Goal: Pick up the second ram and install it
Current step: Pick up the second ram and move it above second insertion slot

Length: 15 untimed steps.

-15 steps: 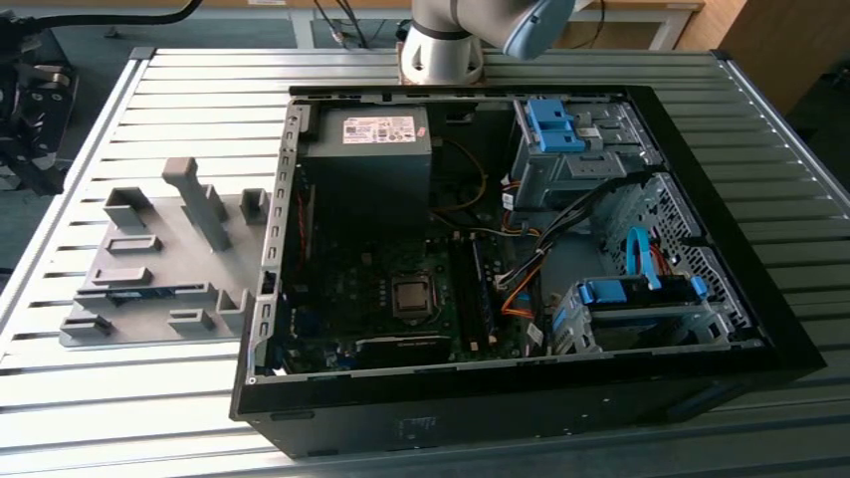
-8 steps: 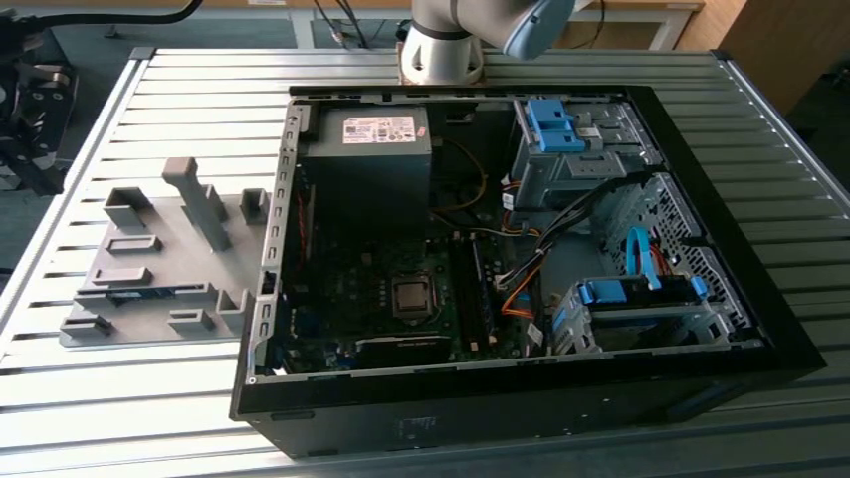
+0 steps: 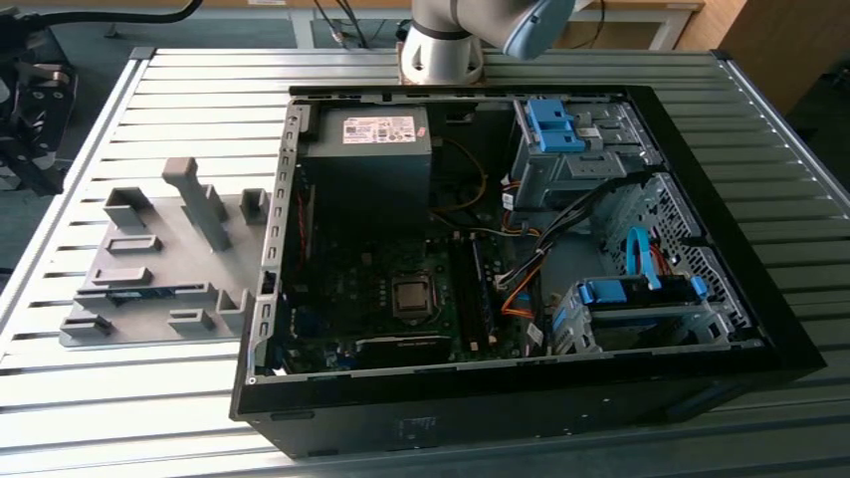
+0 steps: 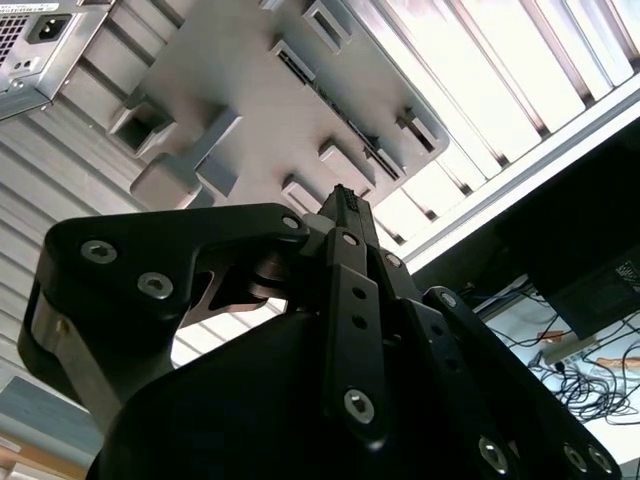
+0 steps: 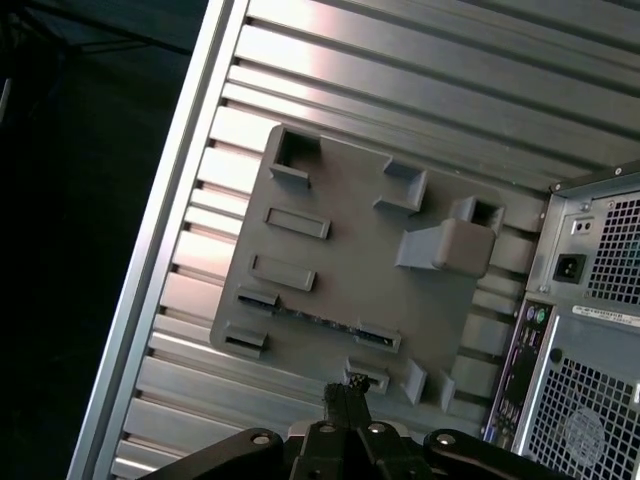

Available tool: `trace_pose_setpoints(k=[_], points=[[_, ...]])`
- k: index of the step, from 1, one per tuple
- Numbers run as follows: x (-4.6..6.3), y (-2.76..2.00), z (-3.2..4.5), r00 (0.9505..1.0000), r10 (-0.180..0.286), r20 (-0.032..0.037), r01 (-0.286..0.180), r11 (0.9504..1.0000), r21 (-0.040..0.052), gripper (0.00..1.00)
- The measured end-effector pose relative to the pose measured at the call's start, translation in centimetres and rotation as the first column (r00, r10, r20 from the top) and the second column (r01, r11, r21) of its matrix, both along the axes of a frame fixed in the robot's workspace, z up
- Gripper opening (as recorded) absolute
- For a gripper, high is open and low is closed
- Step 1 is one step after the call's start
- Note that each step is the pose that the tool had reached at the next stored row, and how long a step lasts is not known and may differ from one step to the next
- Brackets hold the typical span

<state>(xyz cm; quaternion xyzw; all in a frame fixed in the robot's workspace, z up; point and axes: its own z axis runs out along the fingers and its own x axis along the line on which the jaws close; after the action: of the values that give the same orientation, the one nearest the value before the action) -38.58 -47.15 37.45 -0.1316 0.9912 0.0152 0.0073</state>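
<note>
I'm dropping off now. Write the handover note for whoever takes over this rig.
Gripper: shut, empty, hanging high over the grey fixture plate.
Second ram: lying in its holder on that plate, on the exterior view's left of the open PC case.
Done: nothing yet on this ram.
Left: pick-up, then seating in the black memory slots inside the case.

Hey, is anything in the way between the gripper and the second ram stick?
Nothing visible does. The thin dark-green ram stick lies exposed in the grey plastic fixture plate, and the black gripper hangs above it with open air between.
</note>
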Motion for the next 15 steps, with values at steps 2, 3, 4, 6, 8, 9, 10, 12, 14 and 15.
trace_pose_setpoints(k=[2,3,4,6,8,9,10,12,14,15], points=[[0.0,0.0,0.0,1.0,0.007,-0.0001,-0.007,1.0,0.0,0.11],[0.0,-0.01,0.0,0.9999,0.011,-0.0001,-0.011,0.9999,0.0,0.11],[0.0,-0.01,0.0,0.9999,0.015,0.0,-0.015,0.9999,0.0,0.11],[0.0,-0.01,0.0,0.9997,0.023,0.0,-0.023,0.9997,0.0,0.11],[0.0,-0.02,0.0,0.9995,0.032,0.0,-0.032,0.9995,0.0,0.11],[0.0,-0.02,0.0,0.9994,0.035,0.0,-0.035,0.9994,0.0,0.11],[0.0,-0.02,0.0,0.9992,0.039,0.0,-0.039,0.9992,0.0,0.11],[0.0,-0.03,0.0,0.9989,0.046,0.0,-0.046,0.9989,0.0,0.11],[0.0,-0.03,0.0,0.9986,0.053,0.0,-0.053,0.9986,0.0,0.11],[0.0,-0.04,0.0,0.9984,0.056,0.0,-0.056,0.9984,0.0,0.11]])
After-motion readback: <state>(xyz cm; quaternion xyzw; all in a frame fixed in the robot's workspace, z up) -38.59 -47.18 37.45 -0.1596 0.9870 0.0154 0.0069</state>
